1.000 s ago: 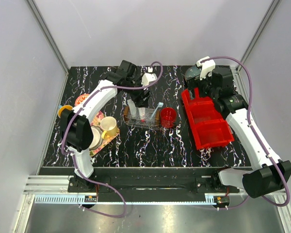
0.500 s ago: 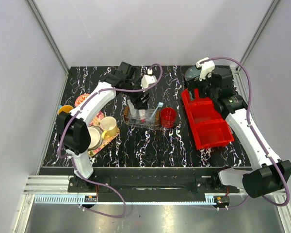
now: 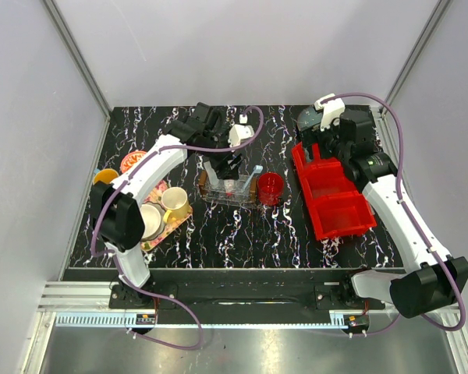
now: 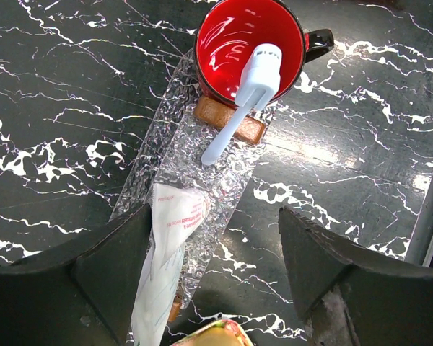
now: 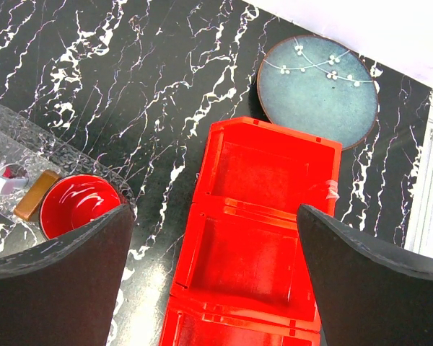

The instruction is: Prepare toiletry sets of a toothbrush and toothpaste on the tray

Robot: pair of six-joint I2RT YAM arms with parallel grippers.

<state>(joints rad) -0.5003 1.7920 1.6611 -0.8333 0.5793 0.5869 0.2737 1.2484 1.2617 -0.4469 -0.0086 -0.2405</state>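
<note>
Overhead view of a black, white-veined tabletop (image 3: 242, 234), with a left arm (image 3: 152, 167) and a right arm (image 3: 398, 210), both white, reaching in from the near edge.

Near the middle, the tray (image 3: 226, 200): clear, ribbed, with brown end handles. Right against its right end, a red mug (image 3: 271, 188). Further right, a red compartment bin (image 3: 331, 199), and behind that a blue-grey plate (image 3: 310, 121). At far left, a flowery tray (image 3: 179, 220) carrying cups.

Left hand (image 4: 216, 281) poised directly above the clear tray and pointing down, its fingers (image 4: 112, 267) spread wide with nothing clamped between them. Below it, in the wrist view, the toothpaste (image 4: 166, 249): two white tubes lying lengthwise in the near part of the tray, close beside the finger at the left of that view. Impossible to tell whether tubes and finger touch.

The toothbrush (image 4: 242, 108), pale and slim, lying slanted: handle end down inside the tray, shaft crossing the tray's far brown handle (image 4: 254, 132), head sticking up beside the red mug.

Right hand (image 5: 216, 281) held above the red compartment bin, well apart from the clear tray, fingers spread as wide as they go and holding nothing. Beyond the bin in that wrist view, the blue-grey plate; at lower left, the red mug and one end of the clear tray.
</note>
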